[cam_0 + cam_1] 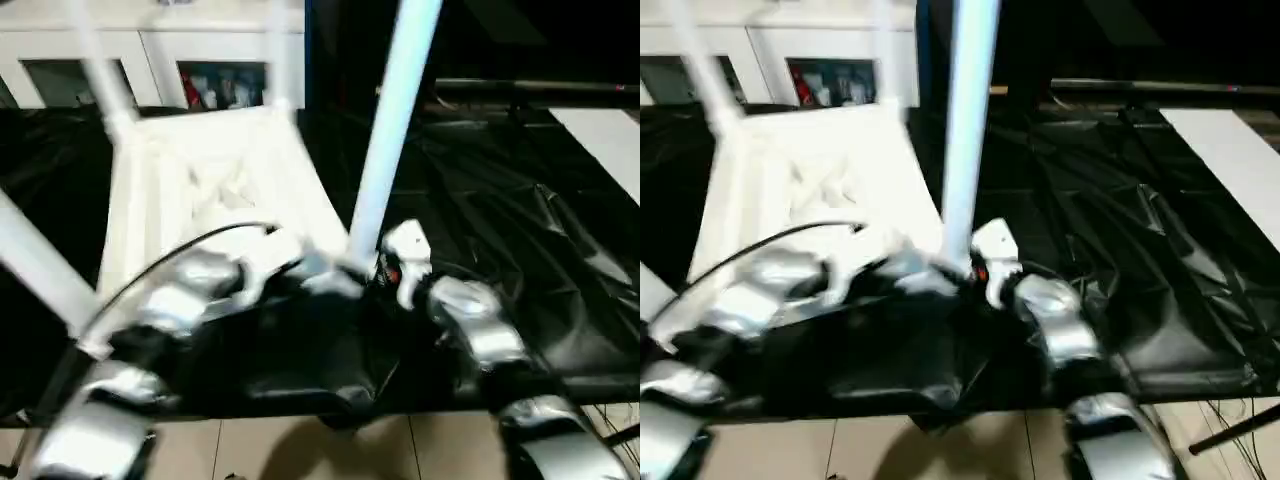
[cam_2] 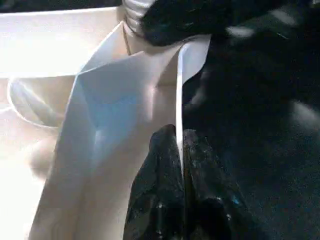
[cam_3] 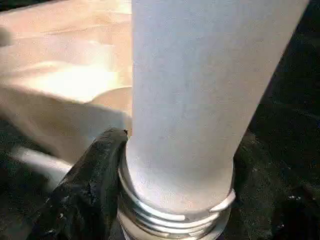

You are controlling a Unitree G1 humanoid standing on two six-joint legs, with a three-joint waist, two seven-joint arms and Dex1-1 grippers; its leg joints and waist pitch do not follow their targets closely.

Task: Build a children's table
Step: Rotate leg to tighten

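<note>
Tabletop (image 1: 210, 190) lies upside down on black sheet (image 1: 520, 230), ribbed underside up, near edge toward me. Three legs shown standing in corner sockets: near-right leg (image 1: 395, 120) rises tall and close to upright; far-left leg (image 1: 100, 75) leans a little; near-left leg (image 1: 35, 260) slants toward pic's left edge. A 4th pale upright at far-right corner is too blurred to call.

L gripper (image 2: 180, 165): both black fingers pressed together on thin edge wall of tabletop, near-right corner; wall passes between the tips. State: closed, pinching the tabletop rim. Seen from head cam, L forearm (image 1: 190, 285) reaches across near edge of tabletop, black cable arcing over it.

R gripper (image 1: 372, 268): sits at base of near-right leg. In R wrist view one black finger (image 3: 87, 190) lies against leg's threaded collar (image 3: 175, 212), touching it on one side; 2nd finger not made out. State: jaws part-spread around leg base; cannot tell if they clamp it or just bracket it. R forearm (image 1: 480, 325) comes in from right.

Both grippers work same corner, just beside each other.

Bkgd: white cabinet (image 1: 150, 50) w/ glass doors behind sheet; tiled floor (image 1: 300, 445) at near edge; white panel (image 1: 605, 140) at far right.
</note>
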